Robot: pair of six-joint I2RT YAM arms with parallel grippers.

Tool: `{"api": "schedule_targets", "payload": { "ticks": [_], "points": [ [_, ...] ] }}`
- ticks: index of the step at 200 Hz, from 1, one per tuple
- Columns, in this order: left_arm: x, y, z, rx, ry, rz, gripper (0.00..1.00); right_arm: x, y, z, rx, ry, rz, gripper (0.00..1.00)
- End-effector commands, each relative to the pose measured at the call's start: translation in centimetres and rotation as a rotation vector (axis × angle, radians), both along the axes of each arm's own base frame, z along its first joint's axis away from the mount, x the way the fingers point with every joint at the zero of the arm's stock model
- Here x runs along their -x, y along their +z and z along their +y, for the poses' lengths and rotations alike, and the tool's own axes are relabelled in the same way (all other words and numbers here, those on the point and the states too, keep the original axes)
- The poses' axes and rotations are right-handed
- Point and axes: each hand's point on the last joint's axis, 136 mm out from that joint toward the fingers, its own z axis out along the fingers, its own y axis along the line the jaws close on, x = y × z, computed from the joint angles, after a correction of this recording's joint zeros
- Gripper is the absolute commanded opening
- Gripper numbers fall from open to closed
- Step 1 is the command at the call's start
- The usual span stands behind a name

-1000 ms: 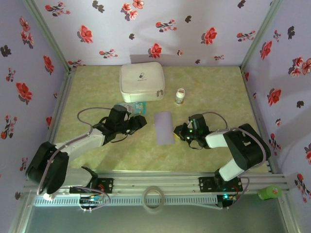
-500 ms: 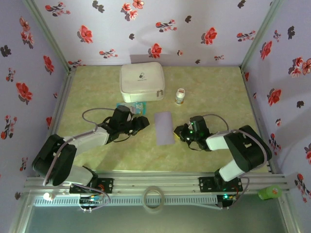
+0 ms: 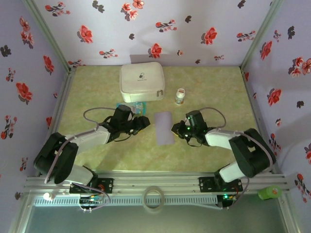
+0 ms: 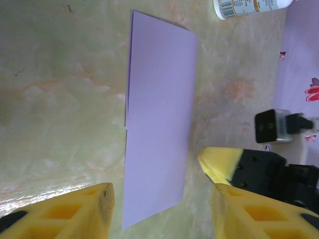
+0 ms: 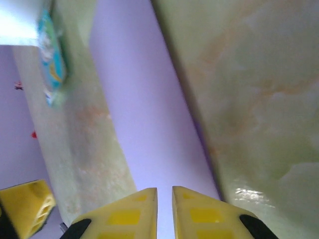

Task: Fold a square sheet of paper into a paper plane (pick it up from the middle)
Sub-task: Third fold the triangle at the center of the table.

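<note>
Top external: paper [image 3: 164, 127] lies between released left jaws and clenched right jaws.

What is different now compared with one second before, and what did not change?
The left claw, open, slid a little toward the paper. The right claw, nearly closed at the paper's right edge, crept slightly toward the back wall. Nothing was grasped or released. The paper, white case, bottle and small packet stayed put.

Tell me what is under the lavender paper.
The lavender paper lies flat on the green marbled table, which shows along its edges. Anything beneath the sheet is covered and cannot be seen.
</note>
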Motion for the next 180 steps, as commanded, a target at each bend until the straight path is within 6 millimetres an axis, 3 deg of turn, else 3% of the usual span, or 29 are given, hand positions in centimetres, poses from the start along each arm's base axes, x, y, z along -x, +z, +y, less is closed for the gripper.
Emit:
{"api": "schedule_targets", "payload": {
  "ticks": [1,36,59,116,180],
  "points": [
    [-0.4,1.1,-1.0,0.027,-0.024,-0.026,0.54,0.1,-1.1,0.6,0.002,0.039,0.016,0.15],
    [-0.2,1.0,-0.9,0.029,-0.024,-0.022,0.54,1.3,-4.6,-0.5,0.071,0.016,0.102,0.13],
    [-0.2,0.9,-1.0,0.029,-0.024,-0.021,0.55,1.7,-5.4,-0.6,0.047,-0.010,0.119,0.12],
    [-0.4,0.0,-1.8,0.033,-0.038,0.016,0.56,2.1,-5.8,-0.9,0.045,-0.045,0.135,0.12],
    [-1.0,-1.5,-3.7,0.048,-0.083,0.053,0.55,1.5,-4.7,-0.8,0.063,-0.043,0.117,0.12]
  ]
}}
